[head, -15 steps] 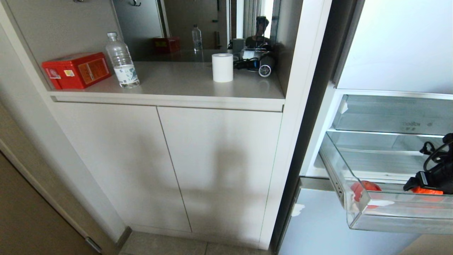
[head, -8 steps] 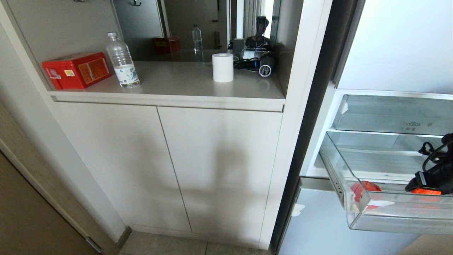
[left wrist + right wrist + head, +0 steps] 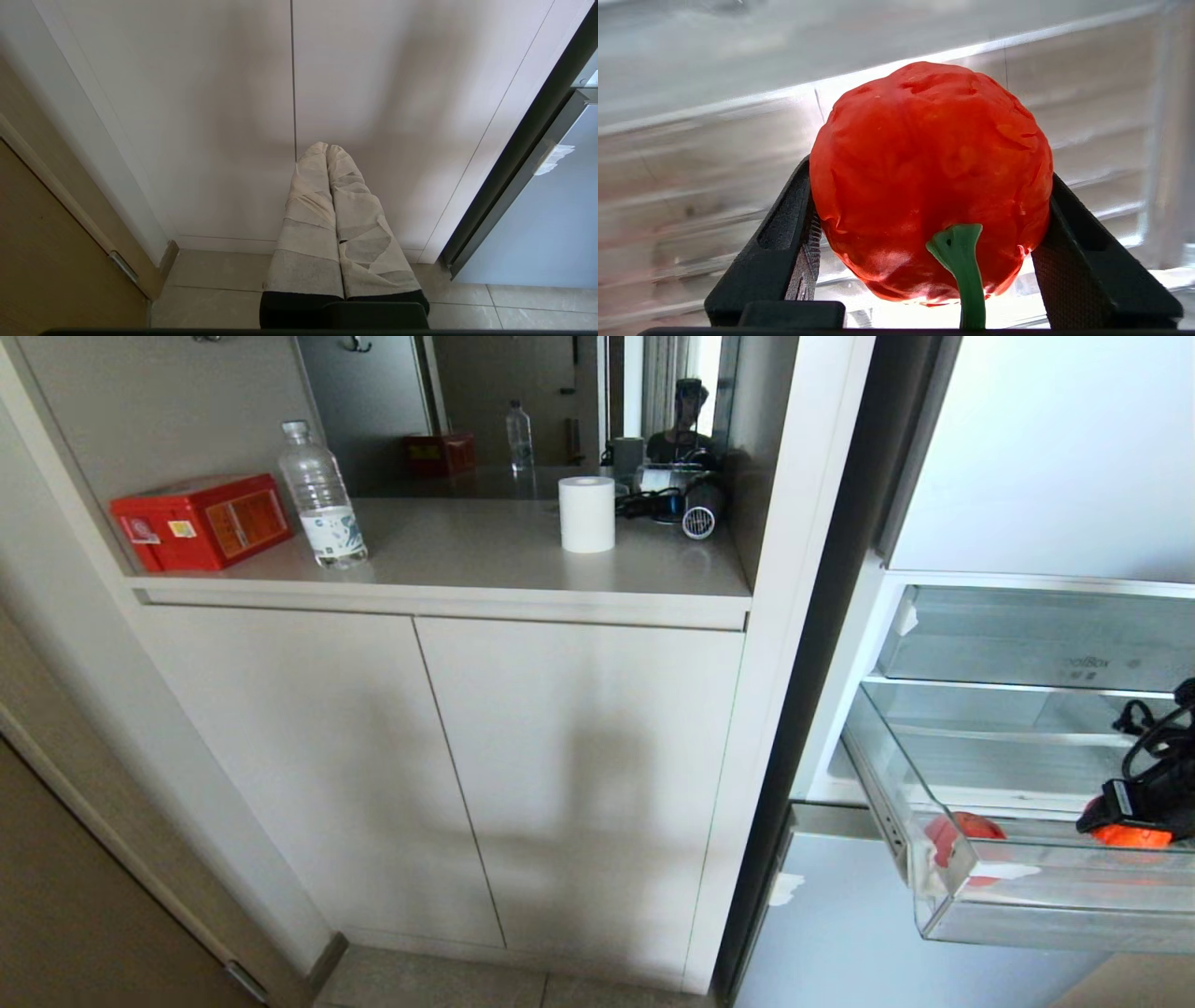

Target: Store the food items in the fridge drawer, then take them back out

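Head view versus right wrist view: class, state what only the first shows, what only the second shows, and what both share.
Only the head view shows the counter with red box, bottle and paper roll, plus a second red item in the drawer. Only the right wrist view shows the fruit's green stem. Both show the right gripper shut on a red fruit.

Daylight fills the head view evenly, brightest on the pale fridge wall point(image 3: 1055, 448) at upper right. A soft, broad shadow falls across the cupboard doors point(image 3: 579, 784), and shows again in the left wrist view. The mirror point(image 3: 523, 401) behind the desk point(image 3: 467, 551) holds dim reflections. Straight lines bow near the picture edges. In the right wrist view the red fruit point(image 3: 931, 182) is sharp, glare burns white beneath it, and the clear drawer point(image 3: 691, 196) behind is blurred.
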